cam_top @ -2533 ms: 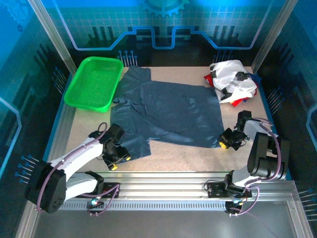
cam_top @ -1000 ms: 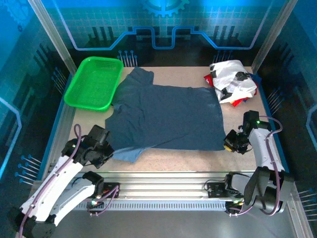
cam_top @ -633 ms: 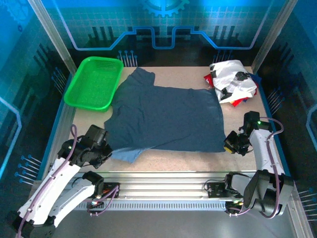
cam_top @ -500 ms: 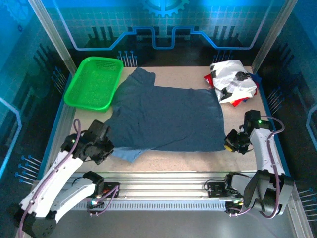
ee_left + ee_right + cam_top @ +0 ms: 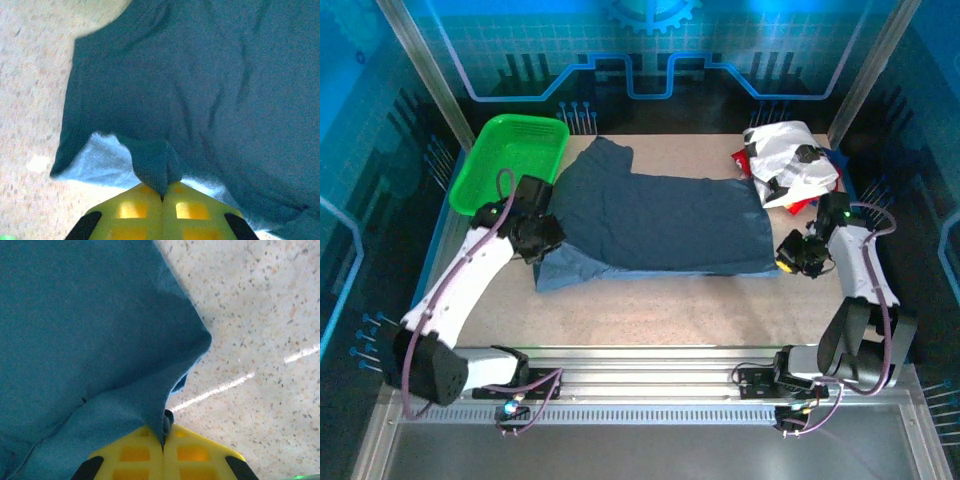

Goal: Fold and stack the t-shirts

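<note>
So from the overhead cam, the slate-blue t-shirt was spread across the middle of the table, with the green mesh basket off its left side and the heap of white and red t-shirts in the far right corner. My left claw was at the shirt's near-left edge, just beside the basket's near corner, and my right claw was at the near-right corner, close to that heap. The near hem looked lifted off the table, with a paler strip of cloth showing under it on the left. On the left wrist cam, my left claw was clenched on a pinch of the blue cloth, which draped away from the fingers with its lighter inside peeking out over the speckled tabletop. On the right wrist cam it was the same deal: my right claw was clamped tight on a corner of the shirt, the fabric tenting up from the pinch, with bare table to the right. Looked to me like a mid-fold carry, so my take was to move both corners at the same height and pace, keep the hem taut between them, line it up square on the far edge, and only let go once cloth sat on cloth. The left side looked bunchier, so I'd have watched that sleeve, and kept the right corner from snagging the heap.
</note>
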Controlling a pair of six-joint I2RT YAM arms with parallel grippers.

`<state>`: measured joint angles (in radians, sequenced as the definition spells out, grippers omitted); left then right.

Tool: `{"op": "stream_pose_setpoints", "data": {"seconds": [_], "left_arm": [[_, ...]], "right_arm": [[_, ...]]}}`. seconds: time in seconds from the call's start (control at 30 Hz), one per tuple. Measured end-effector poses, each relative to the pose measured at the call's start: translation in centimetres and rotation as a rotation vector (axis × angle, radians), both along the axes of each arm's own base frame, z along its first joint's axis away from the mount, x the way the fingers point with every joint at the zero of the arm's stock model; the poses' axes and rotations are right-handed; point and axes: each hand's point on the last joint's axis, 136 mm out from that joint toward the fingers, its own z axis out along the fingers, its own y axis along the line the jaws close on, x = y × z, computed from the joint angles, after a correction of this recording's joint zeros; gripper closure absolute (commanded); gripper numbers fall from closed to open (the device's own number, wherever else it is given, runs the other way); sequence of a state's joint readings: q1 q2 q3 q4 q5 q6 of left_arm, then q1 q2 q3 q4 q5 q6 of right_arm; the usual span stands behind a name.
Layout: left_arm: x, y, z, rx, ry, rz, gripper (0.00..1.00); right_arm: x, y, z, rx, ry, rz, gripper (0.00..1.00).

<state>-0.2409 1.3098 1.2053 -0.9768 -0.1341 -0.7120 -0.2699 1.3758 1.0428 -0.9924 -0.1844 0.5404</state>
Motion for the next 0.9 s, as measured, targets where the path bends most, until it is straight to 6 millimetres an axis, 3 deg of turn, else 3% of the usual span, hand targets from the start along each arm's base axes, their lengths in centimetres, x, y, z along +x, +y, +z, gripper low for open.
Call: {"op": "stream_pose_setpoints", "data": {"seconds": [0.2,0.43,0.77,0.9], "left_arm": [[5.5,-1.2,-0.8,0.037,0.006,-0.126,1.0],[10.1,-2.1,-2.4,0.086,0.028,-0.242,1.0],[14.5,-2.5,-0.7,0.125,-0.032,-0.325,1.0],[15.5,-2.5,-1.5,0.135,-0.021,-0.34,1.0]], "right_arm": [[2.4,-0.9,-1.0,-0.016,0.007,0.02,1.0],[4.5,-1.7,-2.7,-0.03,0.038,0.045,0.99],[7.8,-2.7,-3.0,-0.064,0.025,0.077,0.97],[9.1,-2.4,-3.7,-0.069,0.036,0.099,0.94]]}}
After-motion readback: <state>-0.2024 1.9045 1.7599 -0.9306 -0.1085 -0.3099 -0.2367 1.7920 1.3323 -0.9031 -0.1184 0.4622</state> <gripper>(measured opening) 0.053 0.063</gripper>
